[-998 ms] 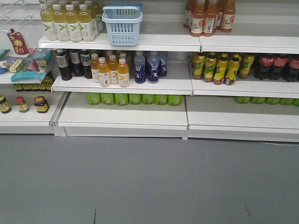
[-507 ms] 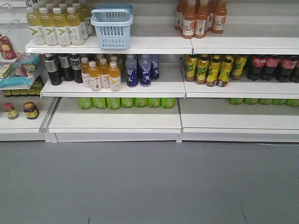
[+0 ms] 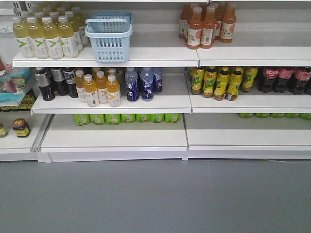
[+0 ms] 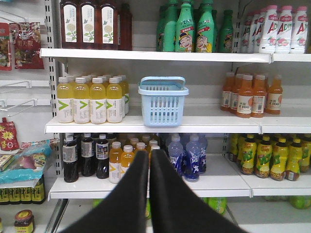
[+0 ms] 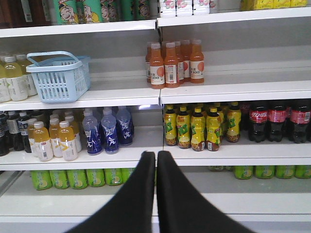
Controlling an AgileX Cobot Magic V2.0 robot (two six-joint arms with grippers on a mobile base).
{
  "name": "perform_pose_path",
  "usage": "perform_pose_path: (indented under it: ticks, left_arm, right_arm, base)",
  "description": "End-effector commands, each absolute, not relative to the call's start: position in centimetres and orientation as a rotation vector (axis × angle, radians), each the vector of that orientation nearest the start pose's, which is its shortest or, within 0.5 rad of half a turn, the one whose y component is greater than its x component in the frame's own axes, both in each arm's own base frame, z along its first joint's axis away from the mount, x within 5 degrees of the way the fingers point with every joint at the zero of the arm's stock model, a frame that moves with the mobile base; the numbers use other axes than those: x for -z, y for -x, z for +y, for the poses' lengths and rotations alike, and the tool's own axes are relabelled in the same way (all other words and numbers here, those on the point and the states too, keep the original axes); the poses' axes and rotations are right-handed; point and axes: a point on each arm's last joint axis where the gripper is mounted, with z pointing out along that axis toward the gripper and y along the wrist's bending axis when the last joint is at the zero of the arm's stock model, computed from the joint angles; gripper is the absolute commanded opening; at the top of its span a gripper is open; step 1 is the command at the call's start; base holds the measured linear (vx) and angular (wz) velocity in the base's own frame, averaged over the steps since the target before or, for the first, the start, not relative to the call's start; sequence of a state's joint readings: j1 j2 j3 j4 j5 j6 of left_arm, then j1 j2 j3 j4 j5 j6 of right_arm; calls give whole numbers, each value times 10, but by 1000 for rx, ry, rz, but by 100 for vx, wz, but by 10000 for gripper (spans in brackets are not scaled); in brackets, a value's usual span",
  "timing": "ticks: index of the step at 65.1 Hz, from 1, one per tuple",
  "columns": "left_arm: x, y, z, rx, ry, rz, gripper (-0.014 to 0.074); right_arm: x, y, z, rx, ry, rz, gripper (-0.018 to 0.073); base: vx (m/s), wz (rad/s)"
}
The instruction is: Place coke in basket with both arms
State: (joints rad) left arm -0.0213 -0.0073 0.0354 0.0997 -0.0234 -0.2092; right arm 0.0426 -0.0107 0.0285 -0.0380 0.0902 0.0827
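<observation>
Shelves (image 3: 146,99) drift left as the robot rolls; left gripper (image 4: 148,160) and right gripper (image 5: 156,160) stay closed, no coke yet, basket (image 4: 163,104) above.

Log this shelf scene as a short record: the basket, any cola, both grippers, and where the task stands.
basket: light blue, standing on a shelf between the yellow drinks and the orange drinks
cola bottles: dark with red labels, one shelf lower, far right
left gripper: shut, holding nothing, facing the shelves
right gripper: shut, holding nothing, facing the shelves
task status: not begun; no bottle picked
</observation>
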Motion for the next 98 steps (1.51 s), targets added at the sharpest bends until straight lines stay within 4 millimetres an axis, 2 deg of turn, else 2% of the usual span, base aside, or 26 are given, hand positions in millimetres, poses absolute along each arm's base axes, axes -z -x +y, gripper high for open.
perform_pose_path:
  ticks: [1,98]
  left_arm:
    - [-222,-53,-2,129,67,1369,-6]
    - [-222,-53,-2,129,67,1369,-6]
  right_arm:
    - [-201,-56,2,-58,5,1513,-5]
    - [-201,-56,2,-58,5,1513,-5]
  base:
    - [25,0]
    - [23,1]
